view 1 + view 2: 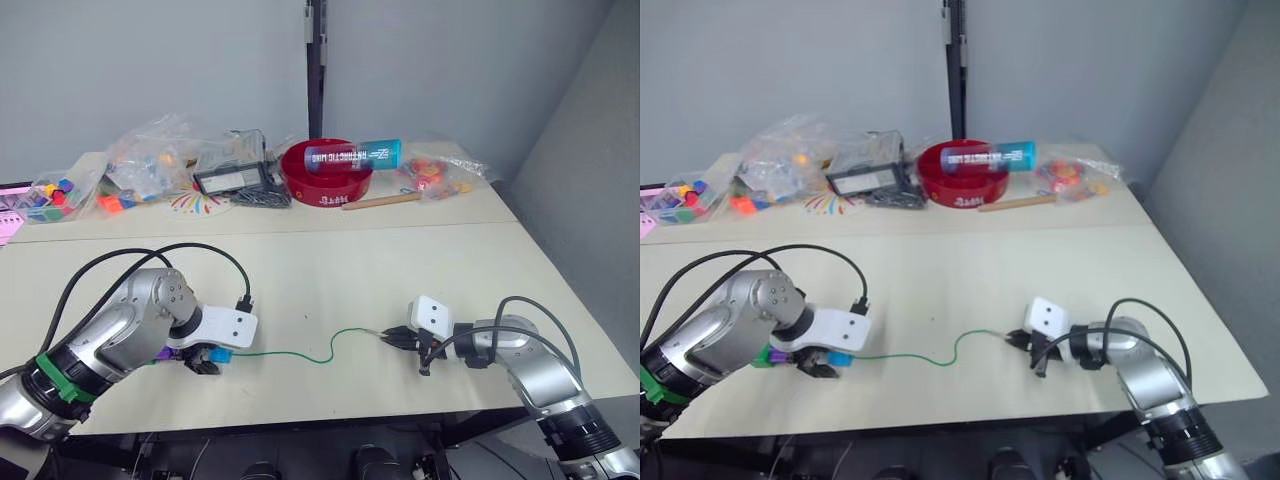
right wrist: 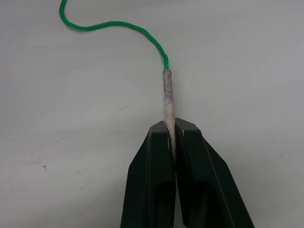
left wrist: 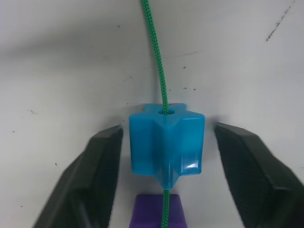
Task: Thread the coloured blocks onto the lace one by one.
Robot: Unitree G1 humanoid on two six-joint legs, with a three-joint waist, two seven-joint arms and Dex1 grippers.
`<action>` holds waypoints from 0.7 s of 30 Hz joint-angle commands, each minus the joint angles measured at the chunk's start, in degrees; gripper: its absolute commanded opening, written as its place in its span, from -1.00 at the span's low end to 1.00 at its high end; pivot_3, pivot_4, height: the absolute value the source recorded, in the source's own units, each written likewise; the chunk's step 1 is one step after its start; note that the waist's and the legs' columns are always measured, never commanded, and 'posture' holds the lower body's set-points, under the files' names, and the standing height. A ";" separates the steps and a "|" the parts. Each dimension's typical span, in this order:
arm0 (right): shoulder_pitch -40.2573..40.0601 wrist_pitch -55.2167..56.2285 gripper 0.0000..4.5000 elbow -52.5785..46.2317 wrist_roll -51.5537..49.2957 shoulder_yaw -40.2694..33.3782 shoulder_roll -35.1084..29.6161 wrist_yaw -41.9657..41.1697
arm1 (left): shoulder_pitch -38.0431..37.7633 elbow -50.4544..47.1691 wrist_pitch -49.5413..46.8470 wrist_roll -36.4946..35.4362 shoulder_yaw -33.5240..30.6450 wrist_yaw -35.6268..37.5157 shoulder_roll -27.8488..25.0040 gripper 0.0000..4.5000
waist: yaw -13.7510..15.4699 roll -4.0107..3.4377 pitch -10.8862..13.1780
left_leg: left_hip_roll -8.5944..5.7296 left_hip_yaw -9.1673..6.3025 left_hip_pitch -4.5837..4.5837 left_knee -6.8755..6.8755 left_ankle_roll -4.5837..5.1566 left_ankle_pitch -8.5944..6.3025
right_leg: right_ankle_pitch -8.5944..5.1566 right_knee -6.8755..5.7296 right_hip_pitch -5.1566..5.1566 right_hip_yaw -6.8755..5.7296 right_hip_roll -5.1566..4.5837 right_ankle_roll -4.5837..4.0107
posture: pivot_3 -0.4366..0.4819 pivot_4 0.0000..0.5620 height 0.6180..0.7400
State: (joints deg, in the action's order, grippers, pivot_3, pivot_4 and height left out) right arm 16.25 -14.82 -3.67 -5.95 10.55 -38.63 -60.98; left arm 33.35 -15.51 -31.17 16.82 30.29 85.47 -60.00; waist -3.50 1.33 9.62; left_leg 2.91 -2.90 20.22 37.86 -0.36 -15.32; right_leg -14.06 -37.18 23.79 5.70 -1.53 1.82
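Note:
A thin green lace point(image 1: 320, 352) runs across the front of the table between my two grippers. Its stiff pale tip point(image 2: 168, 95) is pinched in my right gripper point(image 2: 172, 127), which is shut on it. At the other end, a sky blue block point(image 3: 166, 142) sits threaded on the lace, with a purple block point(image 3: 159, 209) behind it on the same string. My left gripper point(image 3: 166, 142) is open, one finger point(image 3: 90, 175) on each side of the blue block with a gap to each. From the head, the blue block point(image 1: 220, 354) shows under my left gripper.
Along the back of the table lie clear bags of bright pieces point(image 1: 150, 165), a dark tray point(image 1: 232, 178), a red bowl point(image 1: 322, 178) with a blue tube point(image 1: 352, 155) across it, and a wooden stick point(image 1: 382, 201).

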 commanded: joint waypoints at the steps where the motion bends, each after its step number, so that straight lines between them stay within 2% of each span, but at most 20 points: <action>1: -0.31 -0.44 -1.00 -0.38 -0.50 0.84 0.16 -0.45 | -1.06 1.29 0.44 2.00 0.30 -1.39 0.45 -0.25 | 0.00 -0.01 0.00 | 0.00 0.00 0.00 0.00 0.00 0.00 | -0.01 0.00 -0.01 0.00 0.00 0.02 | -0.05 -0.47 0.85; 2: -0.23 -0.30 -1.00 -0.18 -0.48 0.76 0.00 -0.58 | -1.15 1.57 0.73 2.03 0.15 -1.36 0.31 -0.37 | 0.00 -0.01 0.00 | 0.00 0.00 0.00 0.00 0.00 0.00 | -0.01 0.00 -0.01 0.00 0.00 0.02 | -0.05 -0.47 0.85; 3: -0.15 0.02 -1.00 0.21 -0.45 0.51 -0.37 -0.82 | -1.24 2.02 1.14 2.11 -0.03 -1.43 0.12 -0.38 | -0.01 -0.01 -0.01 | 0.00 0.00 0.00 0.00 0.00 0.00 | -0.02 0.00 -0.01 0.00 0.00 0.03 | -0.05 -0.47 0.85; 9: -0.14 2.02 -1.00 3.34 -0.86 -2.87 -4.39 -2.12 | -1.86 5.82 4.44 2.73 -1.13 -1.88 -1.30 -0.38 | 0.14 -0.02 -0.01 | 0.00 0.00 -0.01 0.00 0.00 0.00 | 0.00 0.00 -0.01 0.00 -0.01 0.00 | -0.05 -0.47 0.85; 13: -4.50 4.12 -1.00 5.72 -2.01 -7.95 -10.61 -3.45 | -3.05 12.03 9.77 3.52 -3.20 -2.88 -4.69 -0.38 | 0.15 -0.09 -0.05 | 0.00 0.00 -0.01 0.00 0.01 0.00 | 0.00 0.00 -0.01 0.00 0.00 -0.02 | -0.05 -0.47 0.85; 21: -9.46 7.87 -1.00 11.05 -1.72 -12.54 -14.96 -1.68 | -5.29 15.70 12.73 3.97 -5.90 -4.70 -6.36 -0.38 | -0.38 -0.23 -0.13 | 0.01 -0.01 -0.18 -0.01 0.04 -0.01 | -0.08 0.00 -0.27 0.00 0.02 0.03 | -0.05 -0.47 0.85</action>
State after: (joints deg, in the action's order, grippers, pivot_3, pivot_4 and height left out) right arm 8.13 -6.61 3.59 -9.76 0.95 -51.03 -63.77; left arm 29.94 -4.38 -17.96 16.99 24.56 82.47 -63.47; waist -3.87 1.09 9.49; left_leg 2.93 -2.90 20.03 37.85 -0.32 -15.34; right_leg -14.15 -37.18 23.48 5.70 -1.52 1.85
